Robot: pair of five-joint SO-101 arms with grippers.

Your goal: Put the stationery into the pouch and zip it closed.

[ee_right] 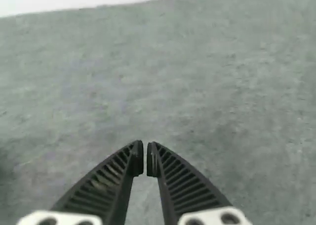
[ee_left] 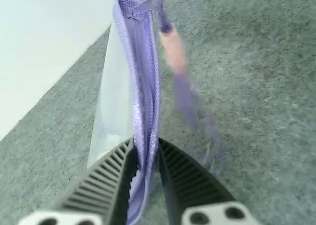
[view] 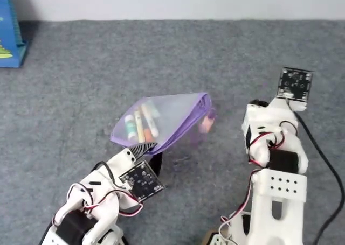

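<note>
A: My left claw (ee_left: pixel 146 153) grips the near end of the pouch (view: pixel 170 116). It runs off far-right, stationery (view: pixel 141 124) inside.
B: So my right claw (ee_right: pixel 144 158), pinched shut and empty, sits nearer the zip pull (view: pixel 207 121).

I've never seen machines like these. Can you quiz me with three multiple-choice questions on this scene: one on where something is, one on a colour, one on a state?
1. Where is the stationery?
A. Inside the pouch
B. Lined up on a shelf
C. Stacked in a cup

2. What colour is the pouch's zipper edge?
A. Green
B. Purple
C. Red

3. How is the right tool?
A. Wide open
B. Shut on a pen
C. Shut, holding nothing

Answers:
1 A: the pens show through the pouch's clear side while the left tool grips the pouch.
2 B: the left wrist view shows the purple zipper tape close up.
3 C: its own wrist view shows it closed with nothing in it.
</note>
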